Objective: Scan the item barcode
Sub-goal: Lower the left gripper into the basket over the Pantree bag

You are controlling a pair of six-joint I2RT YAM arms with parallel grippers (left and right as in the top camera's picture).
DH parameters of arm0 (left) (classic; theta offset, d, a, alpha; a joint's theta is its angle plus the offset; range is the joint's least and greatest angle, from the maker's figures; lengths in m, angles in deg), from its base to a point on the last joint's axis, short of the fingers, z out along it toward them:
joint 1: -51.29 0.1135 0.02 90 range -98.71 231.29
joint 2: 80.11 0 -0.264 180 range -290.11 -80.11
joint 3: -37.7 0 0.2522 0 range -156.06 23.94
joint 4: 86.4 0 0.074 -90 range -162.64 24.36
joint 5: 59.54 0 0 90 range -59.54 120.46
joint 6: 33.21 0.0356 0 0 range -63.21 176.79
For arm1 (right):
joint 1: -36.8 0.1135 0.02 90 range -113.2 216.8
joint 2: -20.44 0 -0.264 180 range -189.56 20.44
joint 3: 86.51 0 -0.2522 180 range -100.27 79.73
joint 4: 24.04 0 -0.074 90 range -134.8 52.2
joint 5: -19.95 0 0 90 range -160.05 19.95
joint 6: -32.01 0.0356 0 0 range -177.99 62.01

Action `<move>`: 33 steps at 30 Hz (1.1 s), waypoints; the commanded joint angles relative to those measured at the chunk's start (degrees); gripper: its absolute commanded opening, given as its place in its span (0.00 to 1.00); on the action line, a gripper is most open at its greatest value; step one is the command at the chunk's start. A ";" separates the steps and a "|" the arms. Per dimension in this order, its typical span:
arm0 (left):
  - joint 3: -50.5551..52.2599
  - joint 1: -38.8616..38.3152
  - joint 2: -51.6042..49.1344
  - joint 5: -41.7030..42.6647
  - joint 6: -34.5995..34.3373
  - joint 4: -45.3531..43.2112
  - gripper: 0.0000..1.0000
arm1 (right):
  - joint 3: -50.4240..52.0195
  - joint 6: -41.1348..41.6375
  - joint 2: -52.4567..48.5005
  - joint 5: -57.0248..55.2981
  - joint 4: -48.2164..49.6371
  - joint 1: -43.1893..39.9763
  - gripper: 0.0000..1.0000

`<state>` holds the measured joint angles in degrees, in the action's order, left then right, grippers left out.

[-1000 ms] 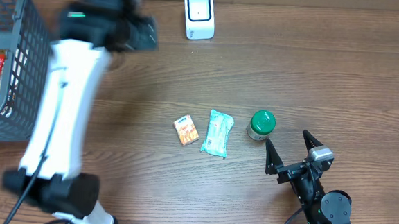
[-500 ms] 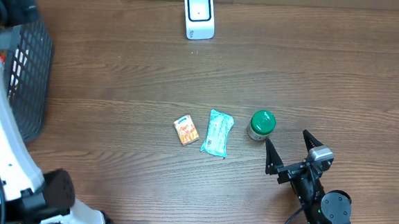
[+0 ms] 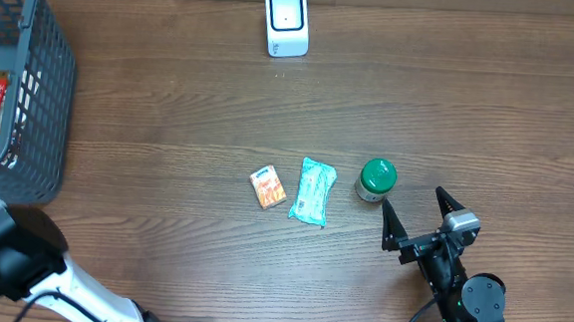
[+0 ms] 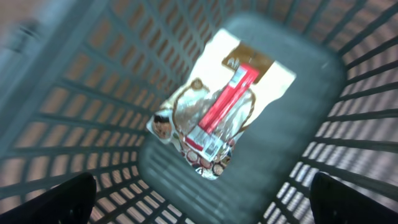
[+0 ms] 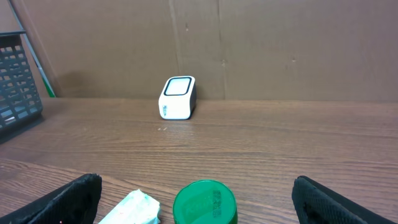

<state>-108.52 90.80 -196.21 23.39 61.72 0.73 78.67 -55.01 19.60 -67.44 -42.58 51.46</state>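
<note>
Left gripper (image 4: pixel 202 190) over basket (image 3: pixel 48 76) at left edge of table (image 3: pixel 509 115), fingers wide, empty; snack packet (image 4: pixel 214 118) lies inside. Right gripper (image 3: pixel 412 199) wide, empty, near front edge. Jar (image 3: pixel 377 178), teal packet (image 3: pixel 313 192), orange packet (image 3: pixel 267 188) mid-table: grab one, face barcode squarely toward scanner (image 3: pixel 287 21) at far edge.

Wood table (image 3: pixel 470 112): basket (image 3: pixel 47 86) at left edge, scanner (image 3: pixel 286 22) at back. Mid-table row: orange packet (image 3: pixel 267 188), teal pouch (image 3: pixel 312 192) just beside, green-lidded jar (image 3: pixel 376 179).
</note>
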 commanded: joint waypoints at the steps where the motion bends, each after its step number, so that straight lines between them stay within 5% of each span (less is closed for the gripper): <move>1: 0.07 0.50 -4.81 2.69 2.10 0.33 1.00 | 0.61 0.26 0.68 0.04 0.15 -0.15 1.00; 30: 0.07 0.66 -32.92 2.14 10.40 -7.54 0.99 | 0.61 0.26 0.68 0.04 0.15 -0.15 1.00; 32: 0.07 0.63 -34.07 1.99 10.40 -7.37 0.86 | 0.61 0.26 0.68 0.04 0.15 -0.15 1.00; 33: 0.07 0.63 -34.27 2.01 10.56 -7.28 0.69 | 0.61 0.26 0.68 0.04 0.15 -0.15 1.00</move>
<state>-109.38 91.45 -224.88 26.08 71.05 -7.12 78.67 -54.99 19.60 -67.44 -42.58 51.46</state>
